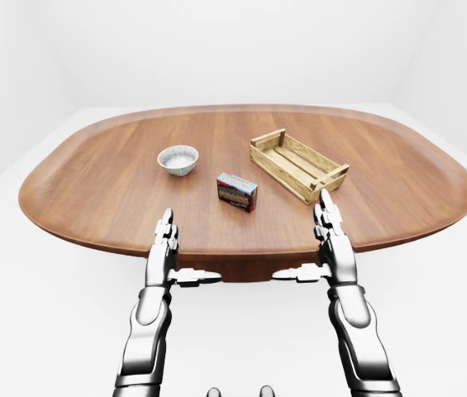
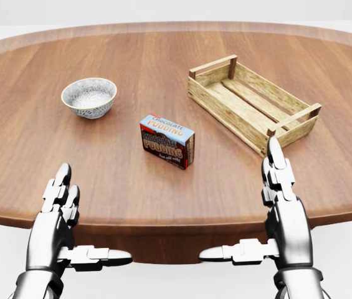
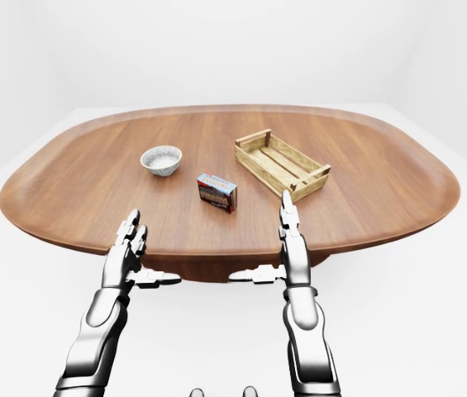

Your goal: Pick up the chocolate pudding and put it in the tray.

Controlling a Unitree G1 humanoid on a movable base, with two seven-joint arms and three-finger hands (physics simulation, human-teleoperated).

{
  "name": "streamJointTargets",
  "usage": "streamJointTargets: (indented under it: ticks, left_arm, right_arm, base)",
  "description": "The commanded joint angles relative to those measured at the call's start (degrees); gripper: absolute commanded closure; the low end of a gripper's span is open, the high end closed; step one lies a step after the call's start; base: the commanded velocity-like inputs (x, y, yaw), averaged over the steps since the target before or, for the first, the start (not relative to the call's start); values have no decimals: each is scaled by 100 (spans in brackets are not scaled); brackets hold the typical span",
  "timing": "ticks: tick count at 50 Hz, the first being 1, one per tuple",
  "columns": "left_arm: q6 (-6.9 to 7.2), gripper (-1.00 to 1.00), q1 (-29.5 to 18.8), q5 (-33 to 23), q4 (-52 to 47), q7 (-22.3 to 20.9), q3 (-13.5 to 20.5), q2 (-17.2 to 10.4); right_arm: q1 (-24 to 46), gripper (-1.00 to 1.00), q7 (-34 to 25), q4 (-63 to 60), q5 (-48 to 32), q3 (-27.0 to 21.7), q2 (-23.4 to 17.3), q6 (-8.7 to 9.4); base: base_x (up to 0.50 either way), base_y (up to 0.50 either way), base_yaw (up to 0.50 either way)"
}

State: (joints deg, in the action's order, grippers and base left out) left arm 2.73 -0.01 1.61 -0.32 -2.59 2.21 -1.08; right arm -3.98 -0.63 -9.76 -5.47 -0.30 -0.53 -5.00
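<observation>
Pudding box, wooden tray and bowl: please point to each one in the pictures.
pudding box point(image 2: 165, 148), head view, on its printed side face
wooden tray point(image 2: 225, 111), head view, on its near long wall
bowl point(image 2: 89, 98), head view, on its inside

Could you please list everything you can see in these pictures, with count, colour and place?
table: one, brown wood, oval, fills the head view
bowl: one, white with a grey pattern, upper left of the head view
pudding box: one, blue top and brown side, centre, between bowl and tray
tray: one, pale slatted wood, empty, upper right
left hand: one, silver, open, at the table's near edge, bottom left
right hand: one, silver, open, bottom right, just below the tray
</observation>
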Motion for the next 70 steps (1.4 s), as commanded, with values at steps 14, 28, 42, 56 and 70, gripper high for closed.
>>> streamJointTargets:
  ticks: [14,28,42,56,70]
  left_arm:
    - [5,-100,-8,2,-2,3,-2,2]
    - [5,-100,-8,0,-2,3,-3,1]
    - [5,-100,-8,0,-2,3,-3,1]
    - [2,-100,-8,-1,-1,3,-3,0]
    - [6,-100,-8,-2,-2,5,-3,1]
  right_arm:
    - [-19,-100,-9,-55,-6,14,6,0]
    - [-10,-100,-4,-69,-17,14,4,0]
    - [-31,-100,-13,-91,-9,21,7,0]
    - [-34,-100,-22,-74,16,18,8,0]
    - [-13,-100,-33,16,41,1,0,0]
  base:
    - [28,0,0]
    - [31,0,0]
    - [31,0,0]
    - [31,0,0]
    - [31,0,0]
